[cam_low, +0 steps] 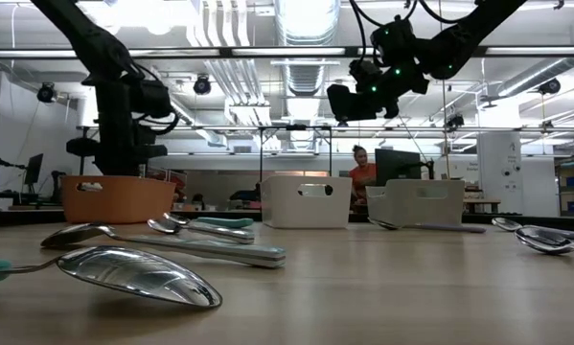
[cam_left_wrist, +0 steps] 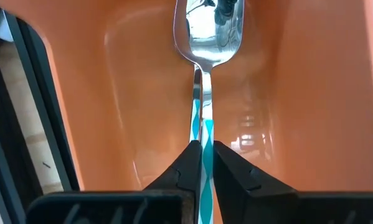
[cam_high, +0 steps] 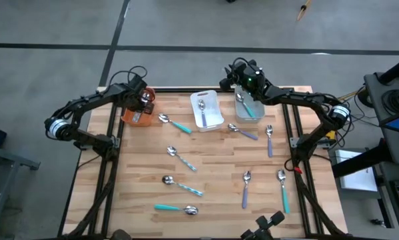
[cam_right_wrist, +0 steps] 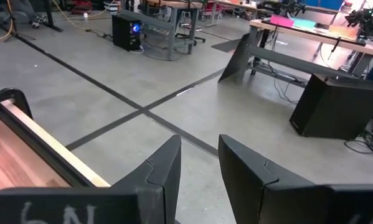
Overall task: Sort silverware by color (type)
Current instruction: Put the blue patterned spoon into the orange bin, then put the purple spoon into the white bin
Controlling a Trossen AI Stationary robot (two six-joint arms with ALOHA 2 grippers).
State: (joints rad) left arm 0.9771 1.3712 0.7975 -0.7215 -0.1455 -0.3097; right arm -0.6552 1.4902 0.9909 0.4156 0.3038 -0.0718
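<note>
My left gripper point(cam_high: 144, 101) reaches down into the orange bin point(cam_high: 136, 115) at the table's far left, shut on a spoon with a teal-and-white striped handle point(cam_left_wrist: 208, 31). Loose silverware lies flat on the wood: a teal spoon point(cam_high: 174, 123), two striped spoons point(cam_high: 181, 158) point(cam_high: 182, 185), a purple spoon point(cam_high: 242, 131), another purple spoon point(cam_high: 270, 139) and others nearer. The white bin point(cam_high: 216, 110) holds a purple spoon point(cam_high: 202, 107). The grey bin point(cam_high: 256, 113) holds a teal piece point(cam_high: 247, 107). My right gripper point(cam_right_wrist: 200, 158) hovers open above the grey bin, level, holding nothing. My left gripper pinches the spoon's striped handle point(cam_left_wrist: 200, 127) between its two fingers, which come steeply from above. The spoon lies roughly level inside the orange bin point(cam_left_wrist: 298, 93). Whether the bowl touches the bin's floor, I cannot tell.
Three bins stand in a row along the far edge. A teal spoon point(cam_high: 176, 209), a purple piece point(cam_high: 246, 188) and another teal spoon point(cam_high: 283, 190) lie near the front edge. Black frame rails run down both table sides. A person sits in the room beyond point(cam_low: 361, 165).
</note>
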